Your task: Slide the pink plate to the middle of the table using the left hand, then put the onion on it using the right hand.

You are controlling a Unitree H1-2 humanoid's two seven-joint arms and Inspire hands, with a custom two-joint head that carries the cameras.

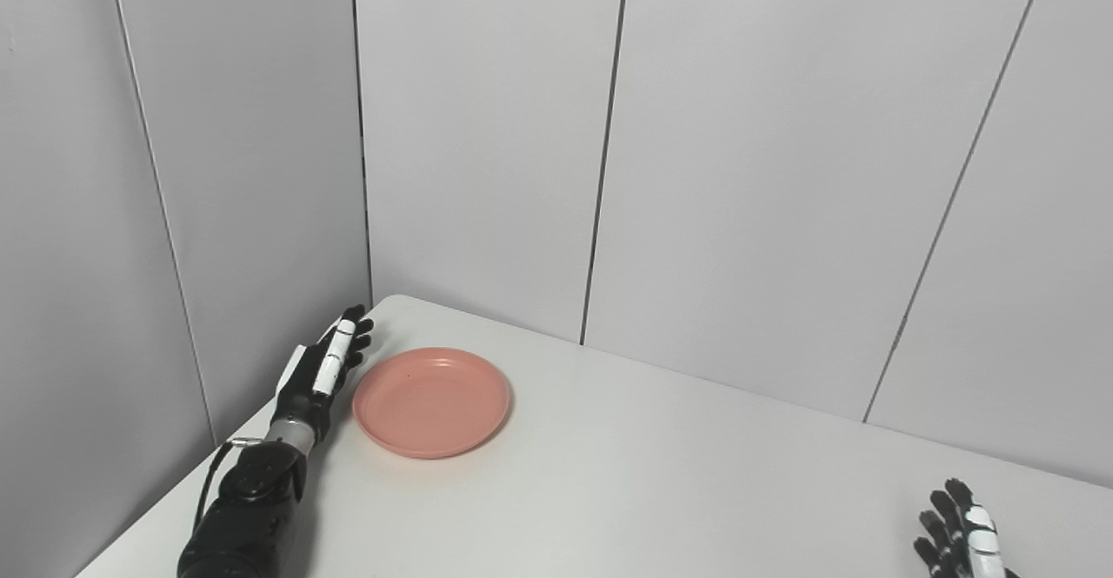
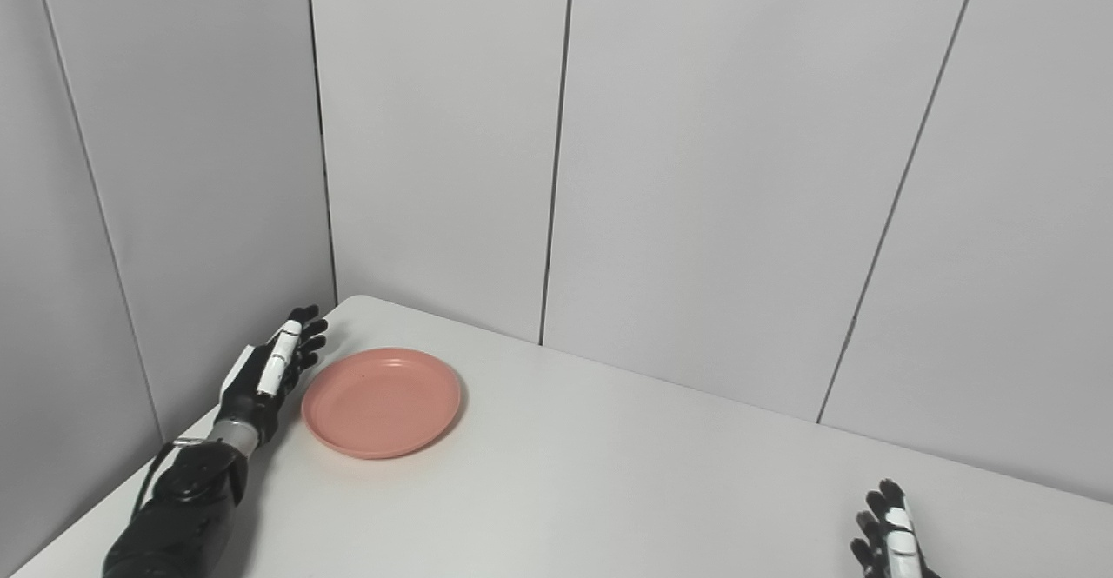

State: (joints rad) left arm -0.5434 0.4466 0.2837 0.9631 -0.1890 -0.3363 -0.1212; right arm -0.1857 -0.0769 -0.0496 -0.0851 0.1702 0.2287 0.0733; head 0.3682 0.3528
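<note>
Because the pink plate [image 1: 431,401] sits at the frame's lower left, the left robot hand [image 1: 323,374] stands edge-on just beside its rim, fingers straight, spread slightly, holding nothing, seemingly placed to push it. At lower right the right robot hand [image 1: 963,539] waits, fingers apart, on the worktop [image 1: 661,491]; no onion shows.

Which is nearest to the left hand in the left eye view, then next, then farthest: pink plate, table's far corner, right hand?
1. Pink plate, just right of the left hand.
2. Table's far corner, just beyond its fingertips; nearly as close.
3. Right hand, bottom right.
</note>
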